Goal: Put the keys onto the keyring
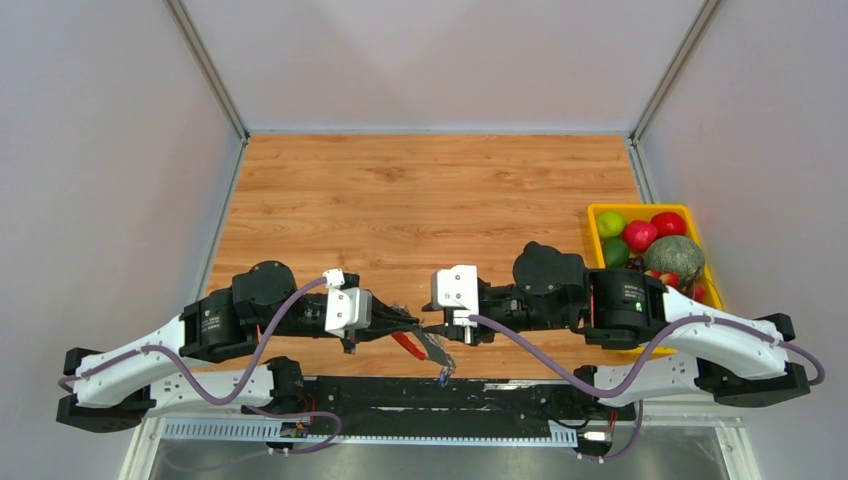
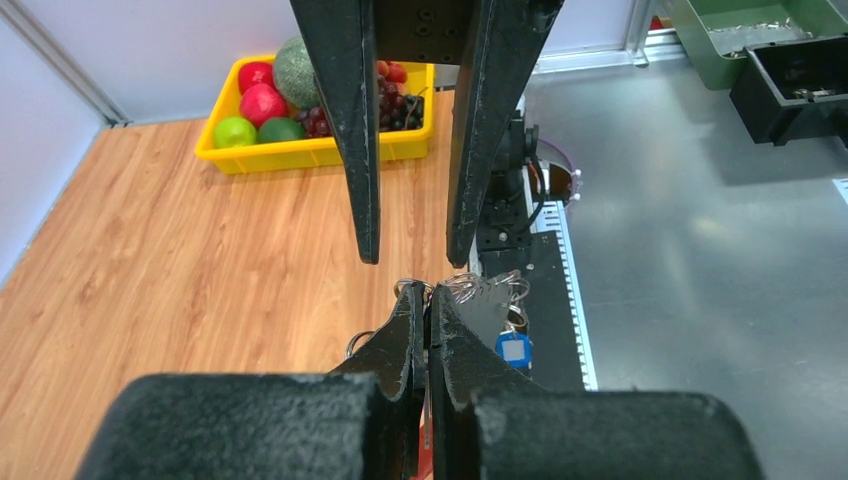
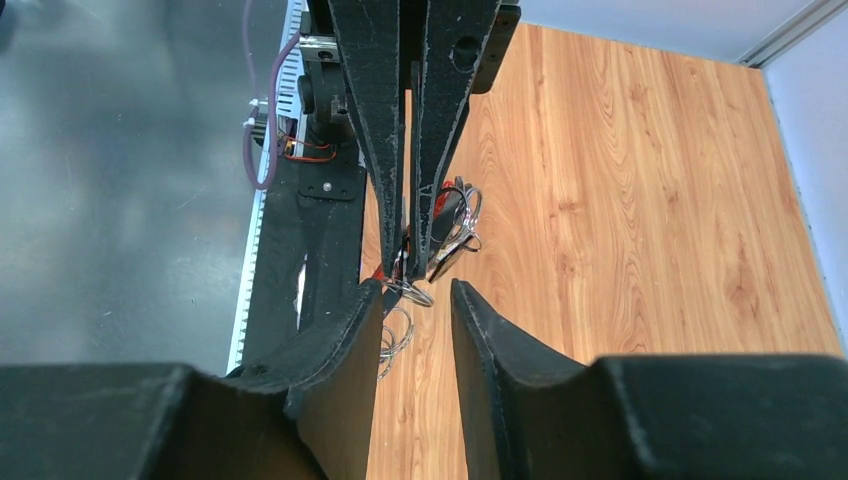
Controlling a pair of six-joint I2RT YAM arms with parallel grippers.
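Observation:
My left gripper (image 1: 410,327) is shut on the keyring, whose red loop (image 1: 407,345) pokes out below its fingers just above the table's near edge. In the left wrist view the jaws (image 2: 430,295) are pressed together with a sliver of red (image 2: 427,442) between them. Silver rings (image 2: 468,288), a dark flat key (image 2: 492,305) and a blue tag (image 2: 513,350) hang just past the tips. My right gripper (image 1: 437,327) faces the left one tip to tip and is open and empty (image 3: 415,292). Silver rings (image 3: 398,335) and keys (image 3: 455,228) lie between the two grippers.
A yellow tray (image 1: 640,210) of fruit stands at the table's right edge, behind the right arm; it also shows in the left wrist view (image 2: 300,155). The black base rail (image 1: 430,395) and the table's near edge lie directly under the keys.

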